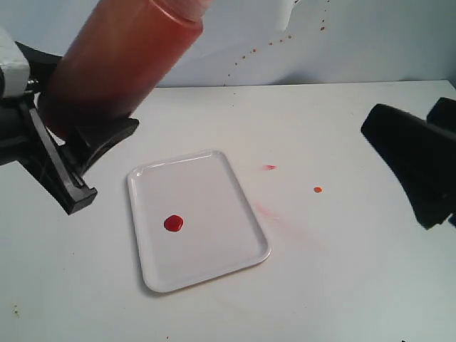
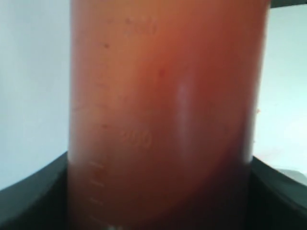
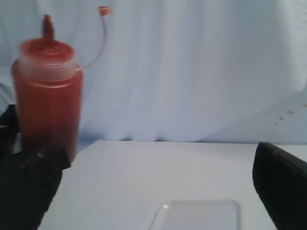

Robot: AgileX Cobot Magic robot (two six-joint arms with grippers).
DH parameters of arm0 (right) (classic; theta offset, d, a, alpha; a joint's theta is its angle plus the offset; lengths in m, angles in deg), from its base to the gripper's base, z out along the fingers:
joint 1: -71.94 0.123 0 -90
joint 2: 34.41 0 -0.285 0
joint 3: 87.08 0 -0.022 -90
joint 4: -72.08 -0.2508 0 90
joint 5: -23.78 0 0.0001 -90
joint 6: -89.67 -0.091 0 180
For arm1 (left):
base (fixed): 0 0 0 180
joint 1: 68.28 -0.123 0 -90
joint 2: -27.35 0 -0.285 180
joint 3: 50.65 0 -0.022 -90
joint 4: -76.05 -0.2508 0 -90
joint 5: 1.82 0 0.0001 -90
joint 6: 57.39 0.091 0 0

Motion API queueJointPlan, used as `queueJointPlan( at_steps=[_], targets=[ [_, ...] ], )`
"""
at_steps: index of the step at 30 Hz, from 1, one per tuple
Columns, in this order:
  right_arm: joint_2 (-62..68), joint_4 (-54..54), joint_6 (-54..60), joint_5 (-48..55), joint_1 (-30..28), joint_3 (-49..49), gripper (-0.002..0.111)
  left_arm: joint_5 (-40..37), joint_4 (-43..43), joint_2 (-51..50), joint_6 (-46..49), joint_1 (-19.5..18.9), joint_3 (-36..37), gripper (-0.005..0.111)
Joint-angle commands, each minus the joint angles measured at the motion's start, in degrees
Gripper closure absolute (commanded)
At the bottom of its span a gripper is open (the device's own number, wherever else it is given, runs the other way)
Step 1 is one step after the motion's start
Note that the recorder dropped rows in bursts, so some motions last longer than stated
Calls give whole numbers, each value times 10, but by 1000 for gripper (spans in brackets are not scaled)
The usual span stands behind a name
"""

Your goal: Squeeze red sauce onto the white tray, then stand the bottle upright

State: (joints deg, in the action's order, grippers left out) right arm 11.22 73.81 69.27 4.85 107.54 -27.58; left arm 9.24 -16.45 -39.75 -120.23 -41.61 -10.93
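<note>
Bottle [image 1: 121, 64]: was gripped low on its body by the left gripper [image 1: 85, 153], left of the white tray [image 1: 214, 214].
Red sauce [image 1: 173, 223]: one round blob sat on that tray.
Right gripper [image 1: 413, 160]: stood wide, empty.

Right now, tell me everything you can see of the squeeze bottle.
The squeeze bottle is a translucent plastic cylinder tinted orange-red, darker toward the base, with faint graduation marks. A pointed red nozzle tops it, uncapped; the small cap rides a thin tether. It is nozzle up, off the white tray, gripped low on its body by the left gripper. Its base is hidden.
</note>
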Motion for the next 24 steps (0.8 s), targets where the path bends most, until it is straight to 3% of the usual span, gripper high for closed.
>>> queueJointPlan(
  at_steps=[1,6,11,19,24],
  targets=[
    [37,95,-45,-60,31,2,3,120,121,0,67,3,-2,107],
    [123,141,-45,-153,33,2,3,248,225,-9,90,3,-2,107],
    [187,234,-55,-301,33,2,3,291,226,-31,90,3,-1,107],
    [219,222,-54,-384,33,2,3,374,226,-107,94,3,-1,107],
    [219,216,-27,-371,33,2,3,476,252,-155,122,3,-1,107]
  ],
)
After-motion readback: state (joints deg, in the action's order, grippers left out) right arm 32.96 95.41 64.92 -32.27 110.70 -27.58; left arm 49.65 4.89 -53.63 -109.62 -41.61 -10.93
